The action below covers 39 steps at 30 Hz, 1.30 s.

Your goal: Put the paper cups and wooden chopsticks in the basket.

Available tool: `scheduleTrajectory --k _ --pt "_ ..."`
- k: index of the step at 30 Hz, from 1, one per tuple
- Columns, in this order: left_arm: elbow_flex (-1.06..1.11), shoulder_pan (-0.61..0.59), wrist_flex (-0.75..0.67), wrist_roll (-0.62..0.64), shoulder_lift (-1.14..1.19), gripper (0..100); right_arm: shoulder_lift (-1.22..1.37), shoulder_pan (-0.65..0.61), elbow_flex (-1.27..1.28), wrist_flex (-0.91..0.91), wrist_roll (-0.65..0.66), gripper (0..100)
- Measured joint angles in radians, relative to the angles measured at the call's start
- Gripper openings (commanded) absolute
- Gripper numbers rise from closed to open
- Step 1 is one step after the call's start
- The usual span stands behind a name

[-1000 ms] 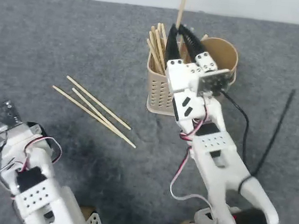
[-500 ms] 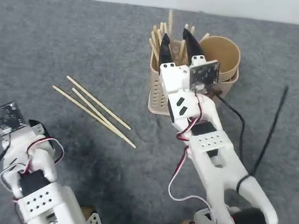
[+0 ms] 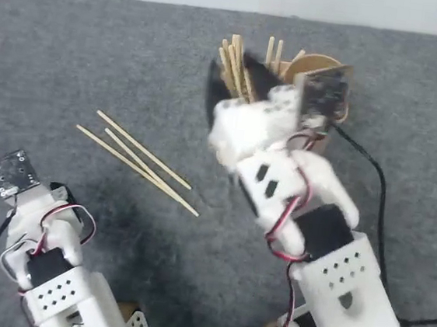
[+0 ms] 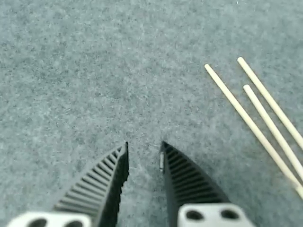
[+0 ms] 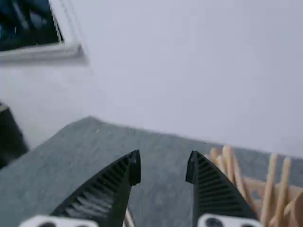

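Here, loose chopsticks lie beside the left gripper's parted jaws; the right gripper's gape empty.

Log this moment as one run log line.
left gripper open, empty, over carpet | right gripper open, empty, by upright chopsticks and paper cups | three loose chopsticks on carpet
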Motion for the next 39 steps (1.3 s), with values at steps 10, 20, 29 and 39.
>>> scheduleTrajectory --k 10,20,29,39 --pt "-0.086 -0.026 -0.025 0.015 0.166 13 0.213 -0.230 -0.021 0.356 0.144 15.9" --pt "-0.330 -0.193 -0.259 0.143 0.786 13 0.562 -0.327 -0.021 0.334 0.181 15.9" --pt "-0.496 -0.250 -0.270 0.276 1.062 13 0.878 -0.325 -0.107 0.106 0.186 15.8" --pt "-0.554 -0.264 -0.270 0.307 1.154 13 1.240 -0.287 -0.419 0.106 0.186 15.8"
